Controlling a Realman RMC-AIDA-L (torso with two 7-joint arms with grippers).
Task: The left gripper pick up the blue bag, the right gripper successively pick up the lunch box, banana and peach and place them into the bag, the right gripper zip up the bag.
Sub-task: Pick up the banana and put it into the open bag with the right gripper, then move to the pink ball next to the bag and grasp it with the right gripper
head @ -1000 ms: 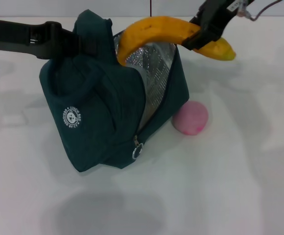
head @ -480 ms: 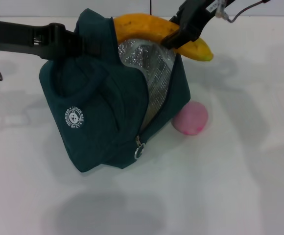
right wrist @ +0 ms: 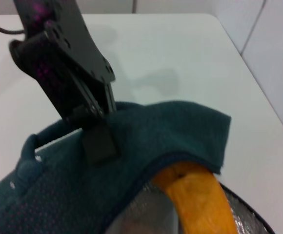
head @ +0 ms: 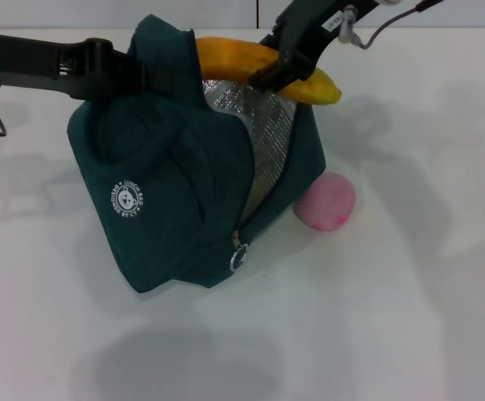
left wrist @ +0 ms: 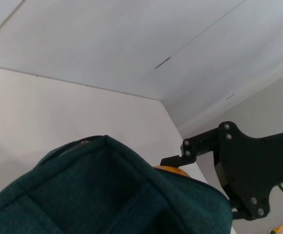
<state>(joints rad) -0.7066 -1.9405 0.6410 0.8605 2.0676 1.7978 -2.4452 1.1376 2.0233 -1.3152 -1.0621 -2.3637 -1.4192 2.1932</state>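
Note:
The blue bag (head: 176, 184) stands on the white table, its mouth open and its silvery lining (head: 263, 142) showing. My left gripper (head: 142, 77) is shut on the bag's top edge and holds it up; the right wrist view shows the left gripper (right wrist: 96, 131) clamped on the fabric. My right gripper (head: 284, 73) is shut on the banana (head: 234, 57), which lies across the open mouth with one end under the bag's rim (right wrist: 180, 156). The pink peach (head: 324, 200) rests on the table against the bag's right side. The lunch box is hidden.
A silver zipper pull (head: 237, 259) hangs at the bag's front corner. White table surface (head: 393, 317) spreads in front of and to the right of the bag. A pale wall runs along the table's far edge.
My right gripper has carried the banana leftward and slightly down, so more of it now lies over the bag's mouth. The left gripper, bag and peach have stayed put.

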